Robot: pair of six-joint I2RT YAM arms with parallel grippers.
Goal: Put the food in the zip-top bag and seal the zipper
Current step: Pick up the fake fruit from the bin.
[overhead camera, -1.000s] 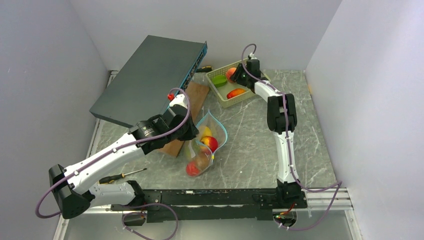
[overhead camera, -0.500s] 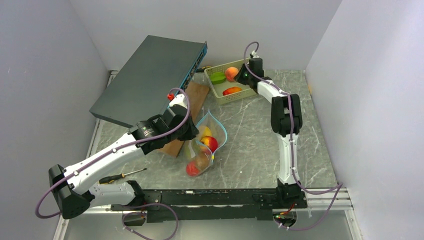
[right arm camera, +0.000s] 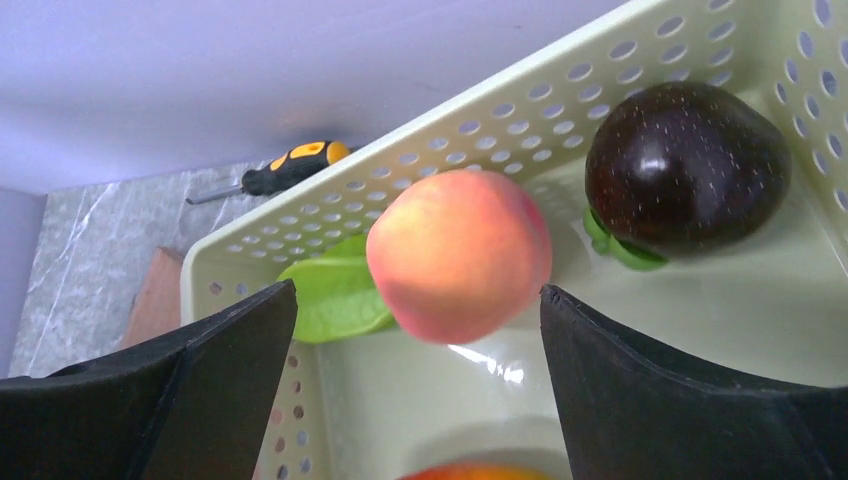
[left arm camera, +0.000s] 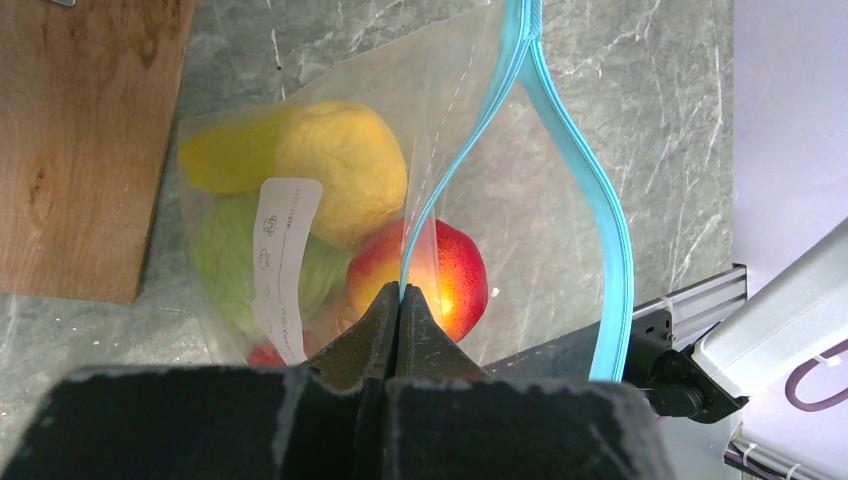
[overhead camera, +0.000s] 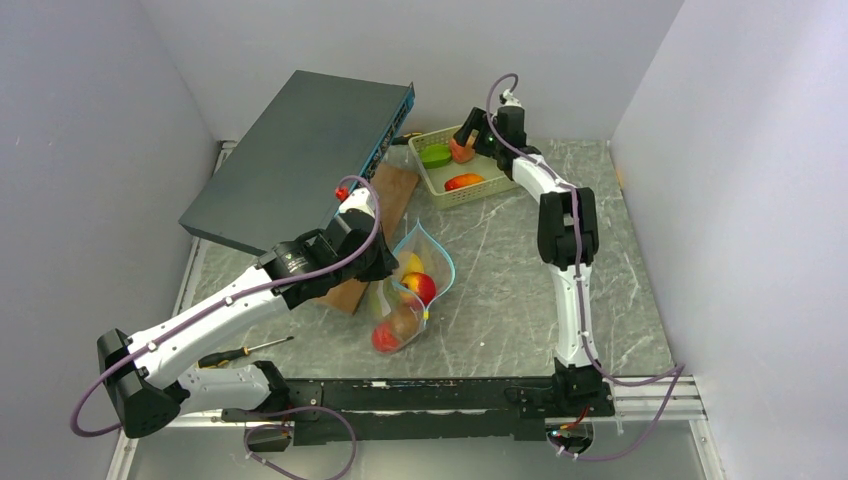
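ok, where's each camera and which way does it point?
Top: above and behind the robot, looking down at the table; left arm and right arm show.
Left wrist: on the left arm, looking down at the bag; left gripper shut on its rim.
Right wrist: on the right arm, looking into the basket at a peach; right gripper open.
Shared: top and left wrist both show the bag.

You have a dark grey flat box [overhead camera: 300, 160] sitting tilted beside a wooden board [overhead camera: 392, 190] at the back left of the marble table [overhead camera: 500, 290]. A pale green lattice basket [right arm camera: 500, 120] sits just right of them. A yellow-handled screwdriver [right arm camera: 295, 165] lies behind the basket, and another screwdriver [overhead camera: 225, 355] lies near the front left.
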